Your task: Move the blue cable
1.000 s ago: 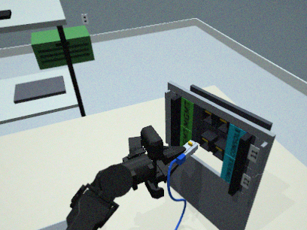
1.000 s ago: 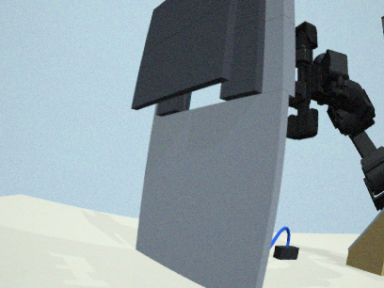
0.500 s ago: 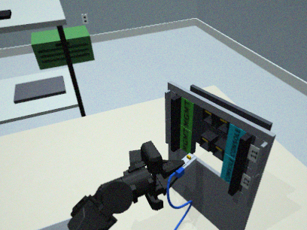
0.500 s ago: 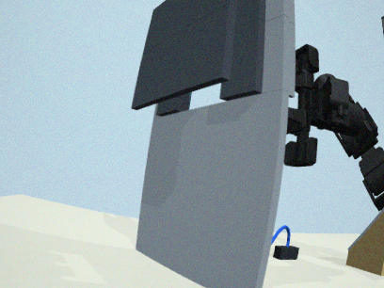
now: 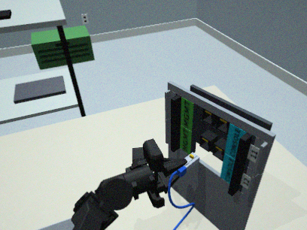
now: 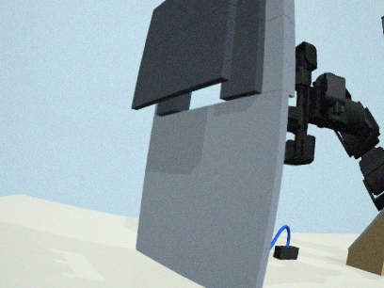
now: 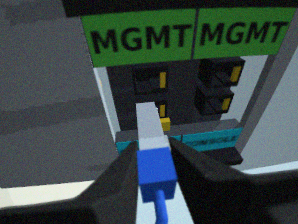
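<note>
My gripper (image 5: 180, 171) (image 7: 152, 144) is shut on the plug. The plug (image 5: 181, 171) (image 7: 156, 167) has a blue boot, a pale clear body and a yellow tab (image 5: 192, 155) (image 7: 165, 124). It is out of the ports, in front of the panel. In the wrist view its tip overlaps the lower server's CONSOLE port (image 5: 219, 151) (image 7: 162, 109) and hides part of it; the top view shows the tip apart from that port. The upper server's CONSOLE port (image 5: 223, 125) (image 7: 214, 102) is empty. The blue cable (image 5: 170, 192) (image 7: 161, 207) hangs from the boot.
The MGMT ports (image 5: 208, 116) (image 7: 150, 80) sit beside the CONSOLE ports. Dark rails (image 5: 239, 165) flank the labels. The grey panel (image 6: 212, 188) stands upright on the table. A black block (image 6: 286, 252) is at the cable's lower end. A green box (image 5: 62, 46) is at the back left.
</note>
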Tool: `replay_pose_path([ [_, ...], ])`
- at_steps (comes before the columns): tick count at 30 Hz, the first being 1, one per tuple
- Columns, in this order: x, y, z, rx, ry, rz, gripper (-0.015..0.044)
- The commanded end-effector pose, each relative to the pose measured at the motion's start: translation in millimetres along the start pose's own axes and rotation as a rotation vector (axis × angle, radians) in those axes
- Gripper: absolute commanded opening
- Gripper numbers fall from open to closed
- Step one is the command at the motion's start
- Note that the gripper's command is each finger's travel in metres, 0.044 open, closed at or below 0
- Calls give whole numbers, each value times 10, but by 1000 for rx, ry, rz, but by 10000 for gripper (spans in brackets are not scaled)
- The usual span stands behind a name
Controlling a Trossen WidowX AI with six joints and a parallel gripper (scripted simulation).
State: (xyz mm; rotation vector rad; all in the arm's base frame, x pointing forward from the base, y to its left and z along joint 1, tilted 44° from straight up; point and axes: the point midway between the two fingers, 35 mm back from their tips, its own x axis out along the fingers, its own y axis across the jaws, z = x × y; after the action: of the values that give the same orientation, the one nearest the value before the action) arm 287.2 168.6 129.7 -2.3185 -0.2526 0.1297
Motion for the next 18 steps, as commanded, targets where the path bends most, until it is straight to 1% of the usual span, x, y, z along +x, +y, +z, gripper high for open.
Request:
replay_pose_path([
  [1,31,-22,18,0,16,-10,0],
  [18,105,-23,14,0,19,-12,0],
])
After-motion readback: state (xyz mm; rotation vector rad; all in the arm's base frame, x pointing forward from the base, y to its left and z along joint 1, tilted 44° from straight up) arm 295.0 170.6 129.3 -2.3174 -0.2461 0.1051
